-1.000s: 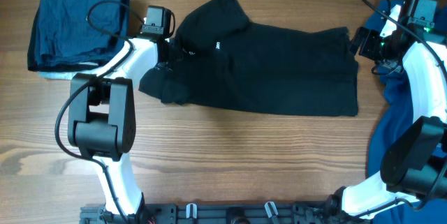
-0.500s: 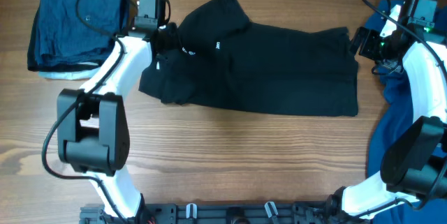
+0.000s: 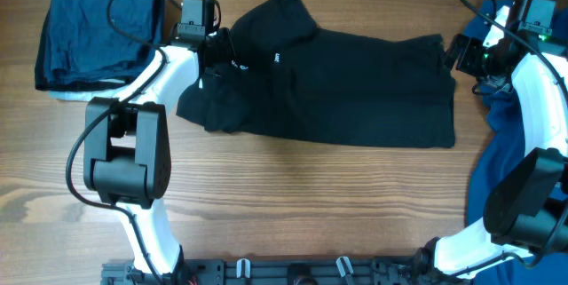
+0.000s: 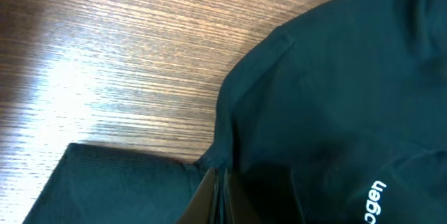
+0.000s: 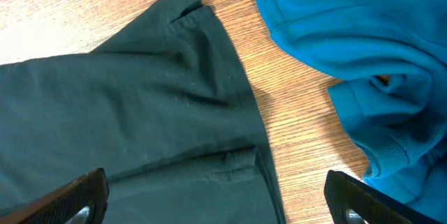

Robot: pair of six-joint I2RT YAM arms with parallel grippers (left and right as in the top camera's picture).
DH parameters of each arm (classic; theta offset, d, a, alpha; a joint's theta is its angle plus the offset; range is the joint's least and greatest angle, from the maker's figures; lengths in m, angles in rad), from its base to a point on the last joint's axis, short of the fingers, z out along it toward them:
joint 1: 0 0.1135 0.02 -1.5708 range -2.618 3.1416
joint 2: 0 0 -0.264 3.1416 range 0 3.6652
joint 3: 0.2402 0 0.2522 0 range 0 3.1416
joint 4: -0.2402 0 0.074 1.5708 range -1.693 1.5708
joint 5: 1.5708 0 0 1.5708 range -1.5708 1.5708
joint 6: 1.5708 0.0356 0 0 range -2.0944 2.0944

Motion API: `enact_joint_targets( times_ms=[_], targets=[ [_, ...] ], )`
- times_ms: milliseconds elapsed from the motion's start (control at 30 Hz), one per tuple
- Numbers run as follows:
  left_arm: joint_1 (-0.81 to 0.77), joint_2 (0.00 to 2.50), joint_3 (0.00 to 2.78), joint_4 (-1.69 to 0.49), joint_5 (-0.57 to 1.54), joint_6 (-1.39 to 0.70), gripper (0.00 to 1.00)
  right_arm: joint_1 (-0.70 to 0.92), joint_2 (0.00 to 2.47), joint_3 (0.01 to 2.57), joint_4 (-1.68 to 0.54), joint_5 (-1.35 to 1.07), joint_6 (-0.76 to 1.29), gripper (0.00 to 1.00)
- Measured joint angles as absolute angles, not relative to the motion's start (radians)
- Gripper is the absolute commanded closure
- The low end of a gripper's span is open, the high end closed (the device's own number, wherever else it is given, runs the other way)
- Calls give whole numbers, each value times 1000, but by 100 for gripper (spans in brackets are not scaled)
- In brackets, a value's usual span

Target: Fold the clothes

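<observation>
The black polo [image 3: 355,90] is pinched by the closed left hand [image 4: 218,197]; the right hand [image 5: 216,203] is held wide open, empty.

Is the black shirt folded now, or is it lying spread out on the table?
Spread out, not folded: the black shirt lies full length across the table, only rumpled at the collar end.

The left gripper [image 3: 220,50], jaws pinched on the black collared polo shirt [image 3: 355,90] near its shoulder, sits slightly higher and further forward than a second ago. Its white arm's elbow [image 3: 124,147] swung left, then came back.
</observation>
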State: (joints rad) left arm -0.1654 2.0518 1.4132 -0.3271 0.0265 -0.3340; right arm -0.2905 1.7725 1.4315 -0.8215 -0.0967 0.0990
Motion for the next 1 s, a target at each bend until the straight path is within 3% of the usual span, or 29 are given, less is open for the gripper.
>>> enact_joint_targets(
  times_ms=[233, 733, 1000],
  targets=[
    [-165, 2052, 1413, -234, 107, -334, 96, -290, 1773, 1431, -822, -97, 99, 0],
    [-166, 2131, 1413, -240, 110, -326, 96, -290, 1773, 1431, -822, -97, 99, 0],
    [-178, 2151, 1447, -412, -12, -319, 96, -290, 1773, 1431, -821, -97, 99, 0]
  ],
)
